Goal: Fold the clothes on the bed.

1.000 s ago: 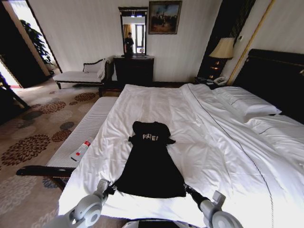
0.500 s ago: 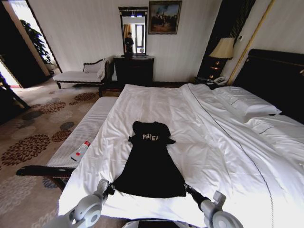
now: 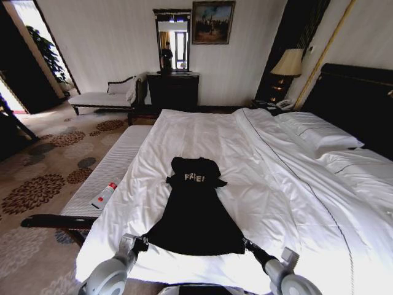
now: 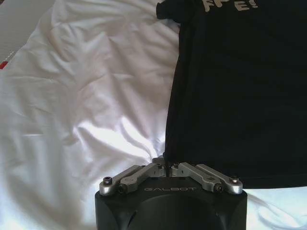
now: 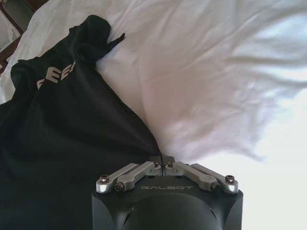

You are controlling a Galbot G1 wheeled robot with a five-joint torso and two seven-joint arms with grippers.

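Clothes [image 3: 195, 216] flat on bed [image 3: 288, 184]; bottle [image 3: 105, 193] on bench [image 3: 116, 163] alongside.

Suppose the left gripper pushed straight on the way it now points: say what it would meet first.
Probably the black garment itself: the left gripper, shut on its near hem corner, points along its edge, over the bed.

A white-cushioned bench [image 3: 113, 166] stands beside the mattress with a small bottle [image 3: 105, 193] lying on it. Against the far wall are a white chaise [image 3: 101, 96], a dark dresser [image 3: 173, 91] under a mirror [image 3: 172, 40], a framed painting [image 3: 212, 22], and a lit lamp [image 3: 288, 62].
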